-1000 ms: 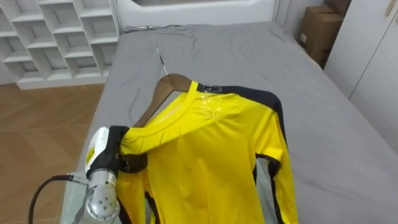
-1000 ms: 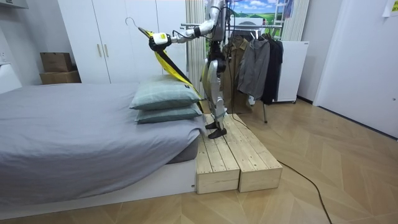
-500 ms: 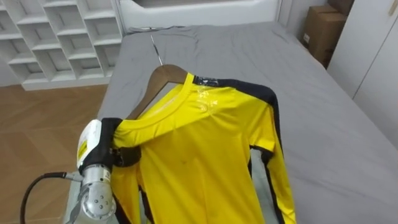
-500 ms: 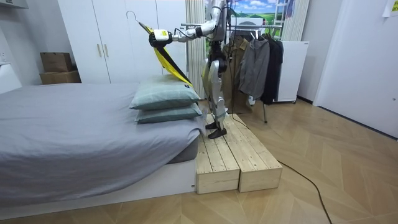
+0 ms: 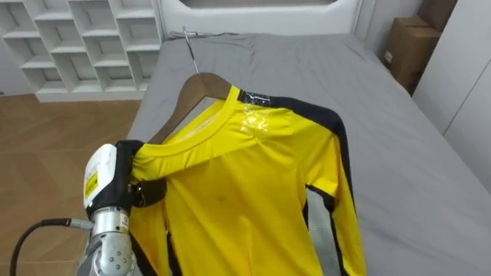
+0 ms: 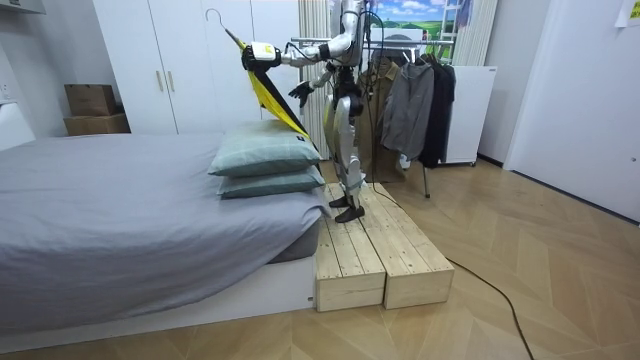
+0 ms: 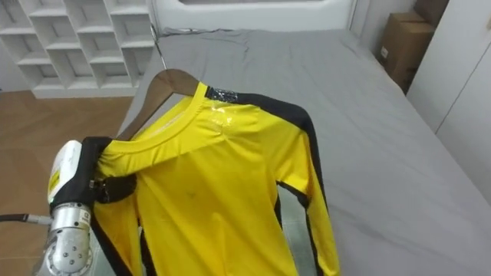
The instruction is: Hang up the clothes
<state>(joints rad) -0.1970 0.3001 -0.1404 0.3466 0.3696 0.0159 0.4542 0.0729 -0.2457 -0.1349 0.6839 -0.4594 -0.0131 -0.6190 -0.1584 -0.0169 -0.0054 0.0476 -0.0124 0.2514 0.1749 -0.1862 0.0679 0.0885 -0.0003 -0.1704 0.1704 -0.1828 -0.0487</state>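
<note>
i've got the bot up on the pale wooden plank platform (image 6: 375,250), beside the grey-sheeted bed (image 5: 399,130) at the end w/ the two grey-green pillows (image 6: 265,155).

room to move: the bed's left edge runs fwd from about where the left hand (image 5: 123,182) is. brown wood floor (image 5: 54,146) lies open to the hand's left, w/ a white cubby shelf unit (image 5: 84,38) beyond it. far to the hand's right the bed runs close to a white wardrobe door (image 5: 468,84) and a brown cardboard box (image 5: 414,46), so the gap there is narrow. in the room view a clothes rack (image 6: 410,90) w/ dark garments stands just behind the bot.

the left hand is out in front & raised, clamped on the near shoulder of the yellow long-sleeved shirt (image 5: 245,192), which has black trim on the far shoulder & sleeve. cloth bunches over the grip, so i can't tell if the hanger's arm end is in it too. the curved wooden hanger (image 5: 196,88) sits inside the neck, up & right of the hand, its metal hook pointing away over the bed.

the shirt body hangs right of & below the hand. in the room view its lower end comes close to the top pillow; can't tell if it touches.

the right hand (image 6: 299,93) sits lower, under the left forearm, fingers loose & spread, holding nothing.
</note>
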